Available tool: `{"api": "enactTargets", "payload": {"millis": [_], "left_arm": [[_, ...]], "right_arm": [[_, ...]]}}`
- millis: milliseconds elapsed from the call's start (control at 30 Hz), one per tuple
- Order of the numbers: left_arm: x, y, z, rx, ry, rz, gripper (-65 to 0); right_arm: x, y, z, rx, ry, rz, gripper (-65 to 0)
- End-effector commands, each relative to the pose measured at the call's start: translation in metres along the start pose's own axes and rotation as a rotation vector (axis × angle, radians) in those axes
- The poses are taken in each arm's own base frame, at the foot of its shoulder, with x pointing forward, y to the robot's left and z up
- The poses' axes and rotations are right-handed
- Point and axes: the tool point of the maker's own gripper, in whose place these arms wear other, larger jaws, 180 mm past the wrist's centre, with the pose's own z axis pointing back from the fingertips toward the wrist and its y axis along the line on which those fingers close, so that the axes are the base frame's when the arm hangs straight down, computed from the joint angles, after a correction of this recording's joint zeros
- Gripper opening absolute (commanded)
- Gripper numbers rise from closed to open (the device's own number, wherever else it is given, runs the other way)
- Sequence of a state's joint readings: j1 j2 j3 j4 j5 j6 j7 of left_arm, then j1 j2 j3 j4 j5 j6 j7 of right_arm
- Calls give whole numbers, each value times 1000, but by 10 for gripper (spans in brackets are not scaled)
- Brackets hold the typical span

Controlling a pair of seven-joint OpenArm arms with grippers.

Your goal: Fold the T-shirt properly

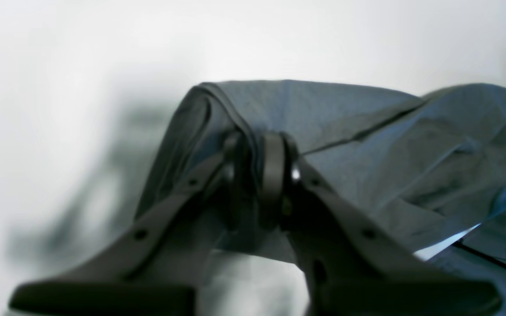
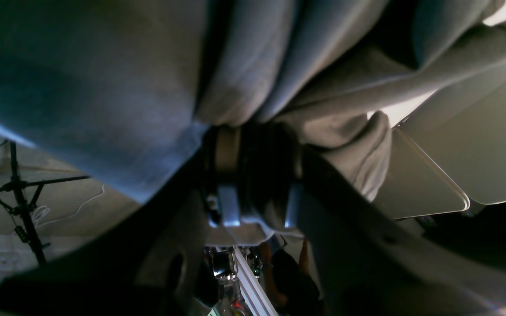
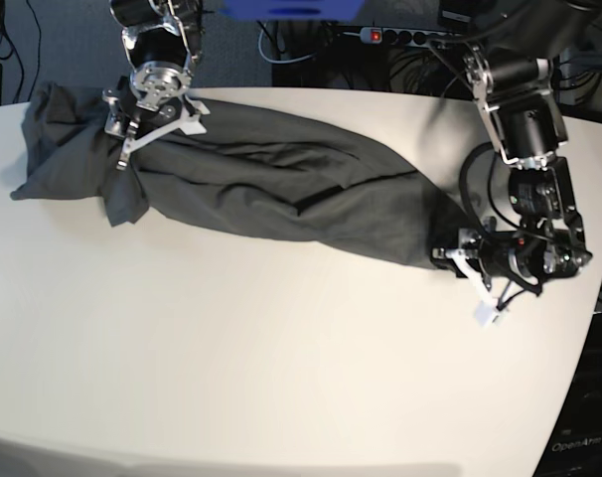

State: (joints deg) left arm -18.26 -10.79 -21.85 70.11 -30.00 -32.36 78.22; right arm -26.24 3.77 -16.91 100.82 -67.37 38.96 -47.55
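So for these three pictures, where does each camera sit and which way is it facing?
Left wrist: on the left arm, looking along its tool, shut on the T-shirt over the white table.
Right wrist: on the right arm, looking up past its tool into bunched cloth.
Base: high in front, looking down on the table, both arms showing, shirt stretched between them.
Shared: all show the shirt; base shows both tools.

Robotics lab: 2 bench-mounted arms at white table [image 3: 281,378], power strip [image 3: 400,37] w/ cables, tripod [image 2: 20,202].
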Motion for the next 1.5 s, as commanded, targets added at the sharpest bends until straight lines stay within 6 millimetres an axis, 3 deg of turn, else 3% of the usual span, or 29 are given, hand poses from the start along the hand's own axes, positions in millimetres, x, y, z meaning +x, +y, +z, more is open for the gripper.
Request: {"api": "enactTargets", "payload": {"millis": [0,67,233,367,667,900,1233,1300,1467], "left_arm": [[19,-1,8,2,-46,-21,-577],[19,0,8,3,-46,-22,-539],[18,0,9,4,-46,-19,-327],[18,0,8,2,-46,-18,-259],[19,-8,4,-18,-48,-19,-267],[13,-12,2,-24,-12,-21,-343],[13,-12,0,-24,-13,-23,-344],[16,-18,-5,-29,-20,-48,-344],[-6,-18,-30,-52,52,-20,-344]], "right_arm": [[2,8,1,31,-20,7,-509],[2,8,1,31,-20,7,-509],[2,8,1,31,-20,7,-509],[2,8,1,31,-20,7,-509],[2,8,1,31,-20,7,-509],[3,8,1,30,-21,5,-509],[3,8,1,30,-21,5,-509],[3,8,1,30,-21,5,-509],[3,9,1,33,-21,7,-509]]}}
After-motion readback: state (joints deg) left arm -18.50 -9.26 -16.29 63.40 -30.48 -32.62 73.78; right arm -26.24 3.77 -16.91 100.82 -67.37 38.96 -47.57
